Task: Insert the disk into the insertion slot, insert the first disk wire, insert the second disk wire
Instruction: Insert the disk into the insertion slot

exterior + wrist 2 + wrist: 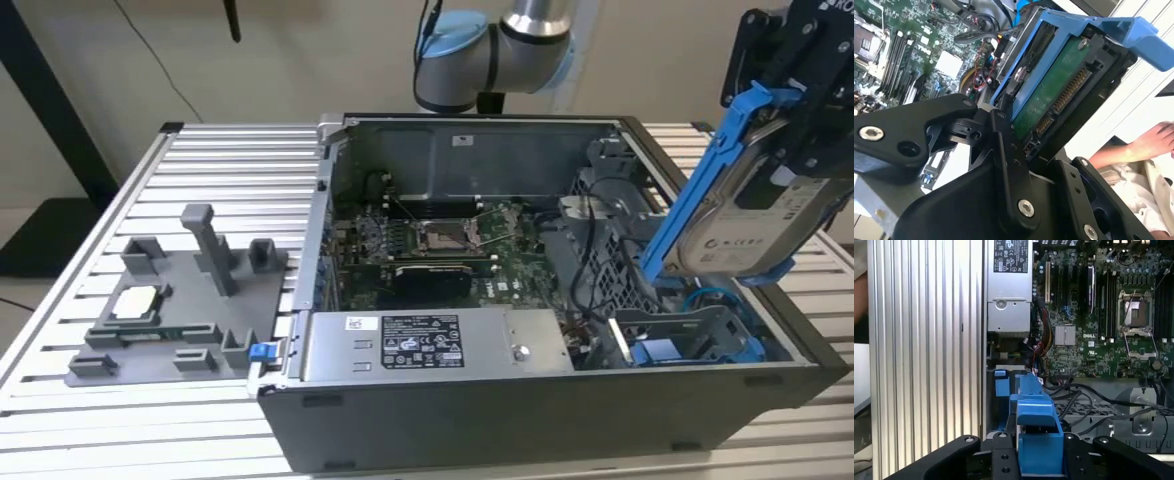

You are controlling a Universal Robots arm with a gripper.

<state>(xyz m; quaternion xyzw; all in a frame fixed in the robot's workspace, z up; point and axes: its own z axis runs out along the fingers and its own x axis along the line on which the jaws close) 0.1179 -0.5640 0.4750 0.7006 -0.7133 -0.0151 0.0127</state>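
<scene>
Above the insertion slot [683, 338], the disk [747, 232] hangs (about upright) pinched in the gripper [801, 135].

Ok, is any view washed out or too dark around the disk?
Second wrist view: the background behind the disk is blown out white. First wrist view: the ribbed table glares pale. Exterior view: even light, with the computer case dim inside.
</scene>
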